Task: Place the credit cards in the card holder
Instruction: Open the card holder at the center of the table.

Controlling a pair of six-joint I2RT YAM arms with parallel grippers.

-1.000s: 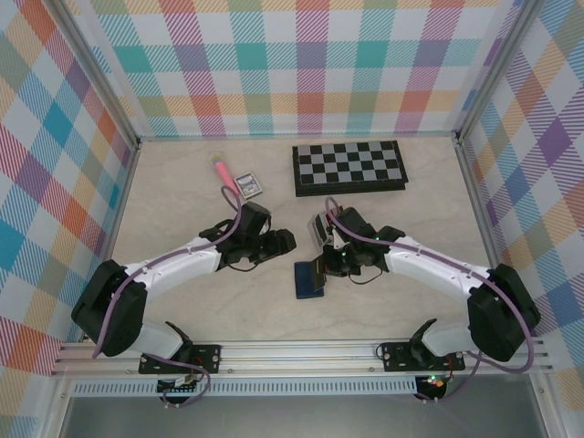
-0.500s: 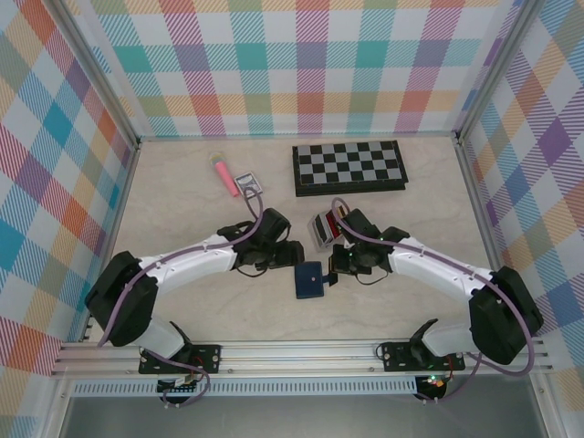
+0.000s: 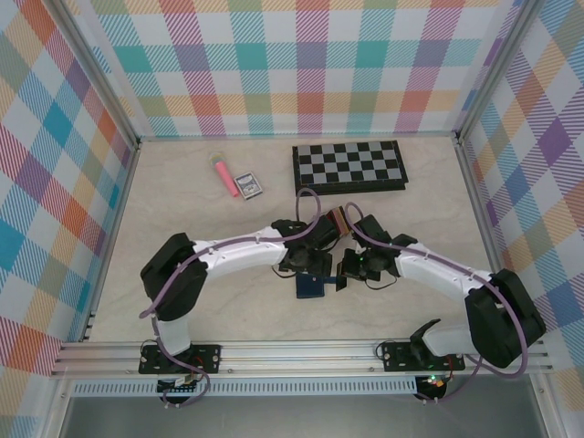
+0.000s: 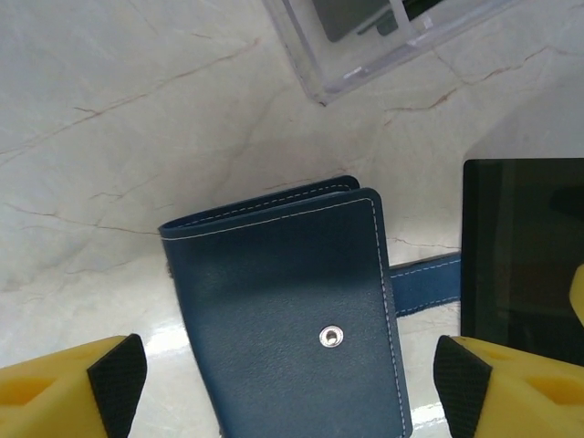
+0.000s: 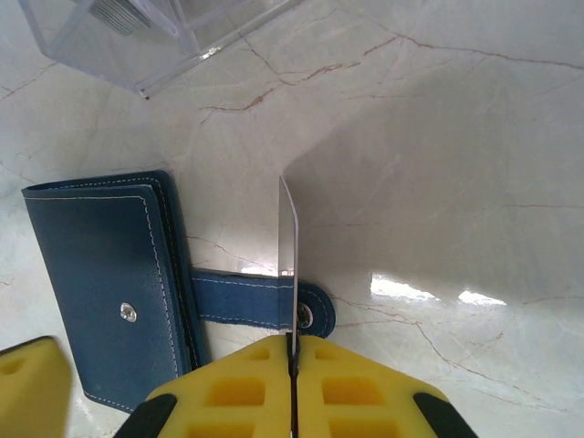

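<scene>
white arms (image 3: 239, 252), black joints (image 3: 170, 274), purple cables (image 3: 300, 195)

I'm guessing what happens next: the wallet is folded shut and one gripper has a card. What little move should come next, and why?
Probably the left gripper lowers and pinches the top flap of the card holder to lift it open. It hangs open above the folded holder, snap tab undone, while the right gripper holds a dark card on edge, no pocket showing.

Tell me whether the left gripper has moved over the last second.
Yes: the left gripper shifted right, past the chessboard's left edge, ending above the card holder.
</scene>
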